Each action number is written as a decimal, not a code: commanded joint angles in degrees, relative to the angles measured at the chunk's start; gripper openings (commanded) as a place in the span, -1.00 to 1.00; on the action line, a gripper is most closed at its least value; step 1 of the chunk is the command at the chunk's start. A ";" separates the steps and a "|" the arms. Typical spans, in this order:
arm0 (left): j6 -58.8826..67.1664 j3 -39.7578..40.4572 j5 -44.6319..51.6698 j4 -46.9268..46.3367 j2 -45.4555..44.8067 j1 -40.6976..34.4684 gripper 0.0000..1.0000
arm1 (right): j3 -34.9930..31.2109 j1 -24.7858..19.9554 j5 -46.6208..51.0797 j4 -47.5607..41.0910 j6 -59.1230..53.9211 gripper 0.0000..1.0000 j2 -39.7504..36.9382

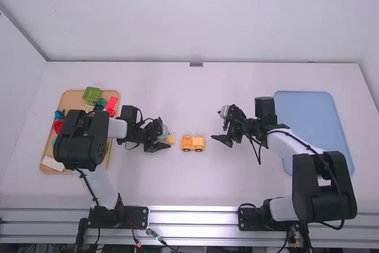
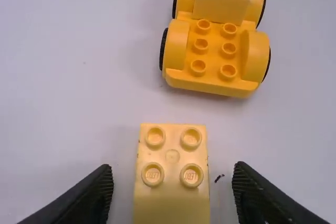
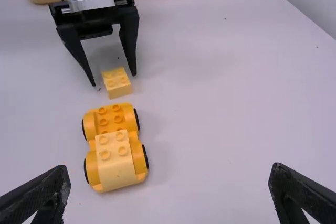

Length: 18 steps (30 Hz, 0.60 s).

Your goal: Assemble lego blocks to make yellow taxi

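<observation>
Yellow chassis (image 1: 192,143) on the white table, near the middle, standing on its wheels. Wheels have black rims. Light yellow brick (image 3: 113,169) is mounted at its end toward the right gripper; other end has six bare studs, facing the loose brick. Loose light yellow 2x2 brick (image 2: 173,203): on the table, studs up, between chassis and left gripper, near the chassis but apart from it.

Left gripper (image 1: 167,141): spread wide, one finger on each side of the loose brick, gap on both sides, no contact. Right gripper (image 1: 218,125): also wide, nothing held, on the other side of the chassis, apart from it, toward the table's right edge. Small dark speck (image 2: 219,178) on the table beside the loose brick.

Tan tray (image 1: 45,149) near the table's left edge, partly under the left arm. In it: green crate-like piece (image 1: 92,93) by its back edge, red bricks (image 1: 111,105) toward its back right corner, other parts around. Blue tray (image 1: 311,117) near the table's right edge, partly behind the right arm.
</observation>
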 commanded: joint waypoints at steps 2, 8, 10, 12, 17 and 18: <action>1.25 0.04 1.66 -0.26 0.70 -0.17 -0.02 | -0.48 -0.20 -1.46 -0.07 -0.31 0.97 0.50; 1.27 0.04 1.64 -0.09 0.70 -0.37 -0.17 | -0.48 0.37 -1.44 -0.31 -0.26 0.98 0.52; 1.27 0.04 1.62 -0.11 0.70 -0.37 -0.22 | -0.48 0.68 -1.46 -0.31 -0.28 0.98 0.52; 1.25 0.04 1.62 -0.04 0.70 -0.37 -0.23 | -0.48 1.05 -1.01 -0.26 -0.26 0.98 0.52; 1.25 0.04 0.11 -0.26 0.70 -0.37 -0.31 | -0.48 1.03 -0.17 -0.28 -0.24 0.97 0.50; 1.09 0.02 -0.68 -0.28 0.70 -0.37 -0.33 | -0.48 1.03 -0.17 -0.22 -0.24 0.98 0.50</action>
